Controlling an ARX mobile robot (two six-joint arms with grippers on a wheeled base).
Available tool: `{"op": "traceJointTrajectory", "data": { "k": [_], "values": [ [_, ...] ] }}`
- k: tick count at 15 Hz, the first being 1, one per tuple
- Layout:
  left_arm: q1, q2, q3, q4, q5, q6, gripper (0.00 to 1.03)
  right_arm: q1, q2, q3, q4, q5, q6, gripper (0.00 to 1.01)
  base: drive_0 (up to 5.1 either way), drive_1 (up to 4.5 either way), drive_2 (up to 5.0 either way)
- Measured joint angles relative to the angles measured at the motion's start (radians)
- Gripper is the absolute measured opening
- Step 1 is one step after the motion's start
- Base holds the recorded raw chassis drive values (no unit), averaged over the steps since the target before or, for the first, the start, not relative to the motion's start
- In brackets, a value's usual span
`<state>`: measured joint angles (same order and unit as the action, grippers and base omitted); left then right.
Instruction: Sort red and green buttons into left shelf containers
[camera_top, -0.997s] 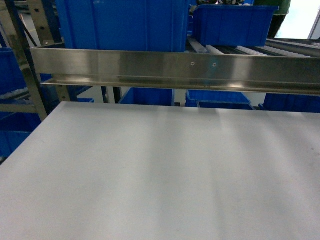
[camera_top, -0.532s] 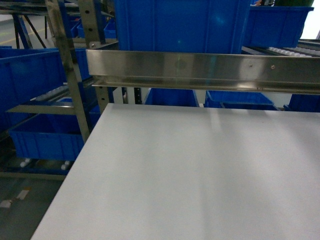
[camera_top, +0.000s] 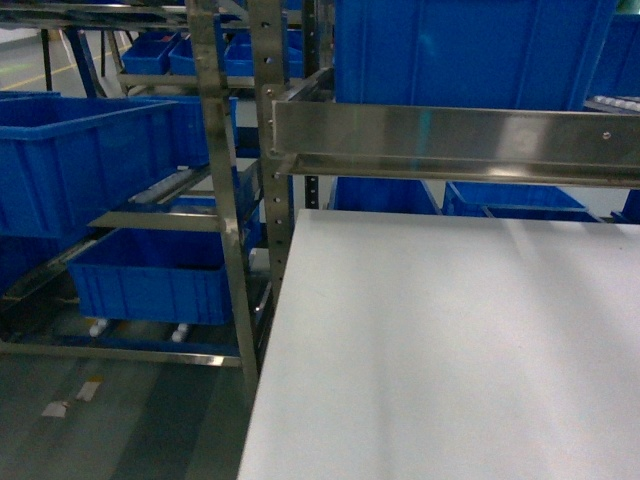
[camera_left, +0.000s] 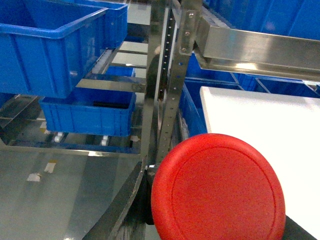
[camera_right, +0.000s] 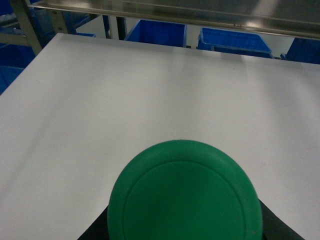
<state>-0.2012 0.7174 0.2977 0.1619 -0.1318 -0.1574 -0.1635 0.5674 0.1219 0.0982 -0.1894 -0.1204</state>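
A round red button cap fills the lower part of the left wrist view, with my left gripper shut on it; one dark finger shows at its left. In the right wrist view my right gripper is shut on a green button cap, held over the white table. The left shelf containers, a big blue bin and a lower one, sit on the steel shelf left of the table. The same bins lie ahead of the red button. Neither gripper shows in the head view.
A steel beam crosses above the far edge of the white table, with more blue bins over and behind it. Perforated uprights stand between the left bay and the table corner. Grey floor lies left of the table.
The head view has swung left. The beam and table have slid to the right of the frame, and the left shelf bay with its blue bins and the floor have come into sight.
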Motion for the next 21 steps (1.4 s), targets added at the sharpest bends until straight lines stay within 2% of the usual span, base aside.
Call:
{"op": "traceJointTrajectory", "data": {
  "k": [21],
  "values": [
    [0.0,0.001,0.0,0.0,0.0,0.0,0.34,0.0,-0.002,0.0,0.0,-0.001,0.0,0.34,-4.9,2.44,2.4]
  ]
}}
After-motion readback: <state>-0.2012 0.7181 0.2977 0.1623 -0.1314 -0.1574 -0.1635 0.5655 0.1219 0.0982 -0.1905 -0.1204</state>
